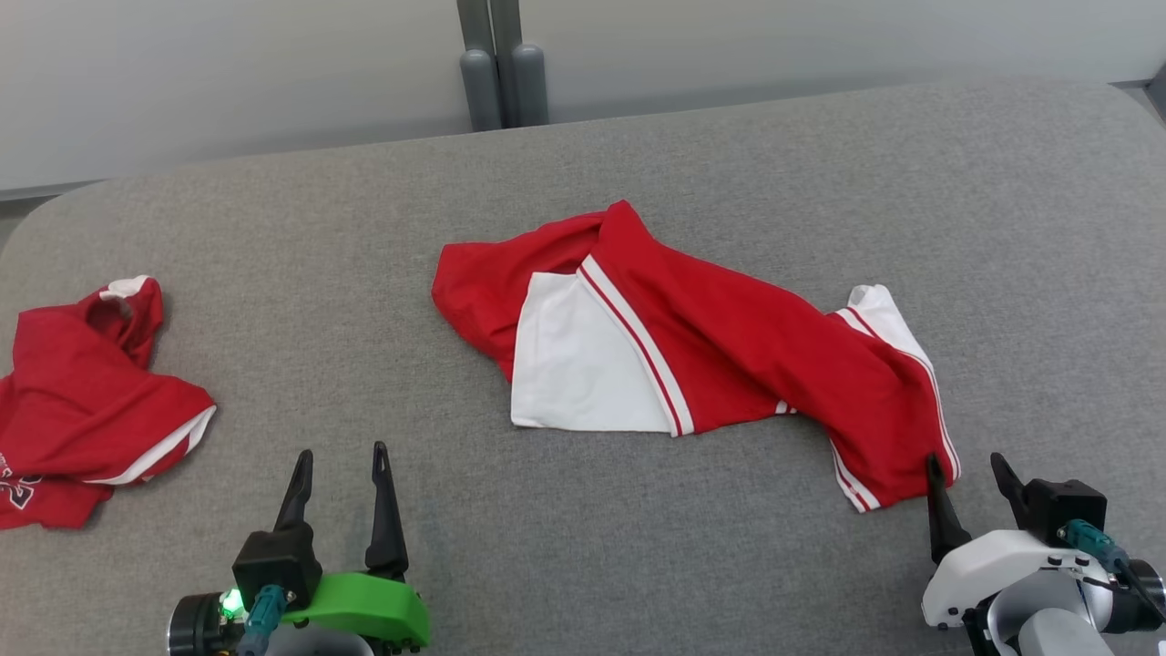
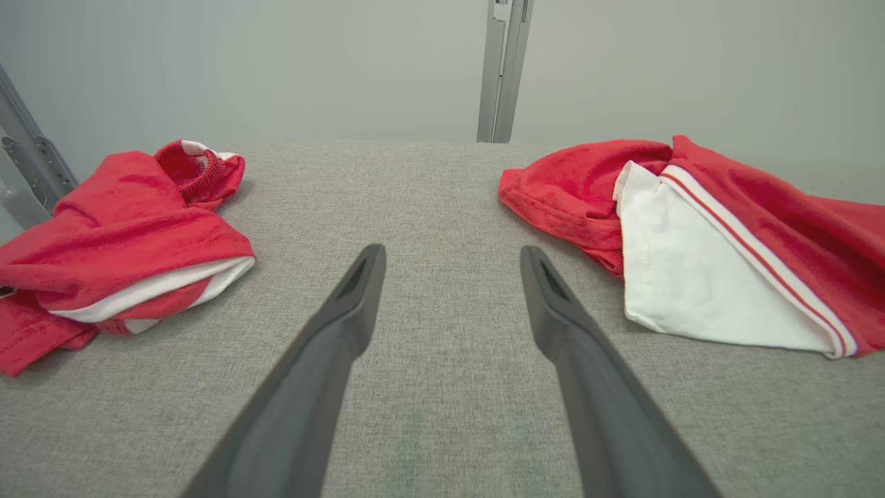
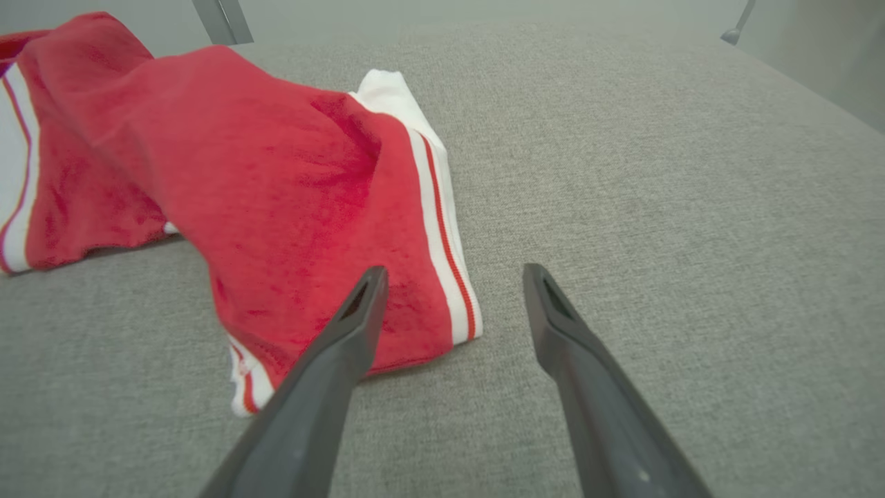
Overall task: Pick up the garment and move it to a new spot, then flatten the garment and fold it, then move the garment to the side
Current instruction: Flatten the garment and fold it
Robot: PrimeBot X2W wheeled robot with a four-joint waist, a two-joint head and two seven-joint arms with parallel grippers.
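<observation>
A red garment (image 1: 729,337) with white panels and white stripes lies crumpled and partly folded in the middle of the grey table (image 1: 583,565); it also appears at the right of the left wrist view (image 2: 691,228) and at the left of the right wrist view (image 3: 263,180). My left gripper (image 1: 342,460) stands open near the front edge, left of the garment, with nothing between its fingers (image 2: 346,311). My right gripper (image 1: 967,465) is open too, its left fingertip (image 3: 363,304) just at the garment's lower right corner, holding nothing.
A second red garment (image 1: 82,401) with white trim lies bunched at the table's left edge, also in the left wrist view (image 2: 124,235). A grey post (image 1: 501,64) stands behind the table against a pale wall. Bare grey cloth stretches to the right (image 3: 691,173).
</observation>
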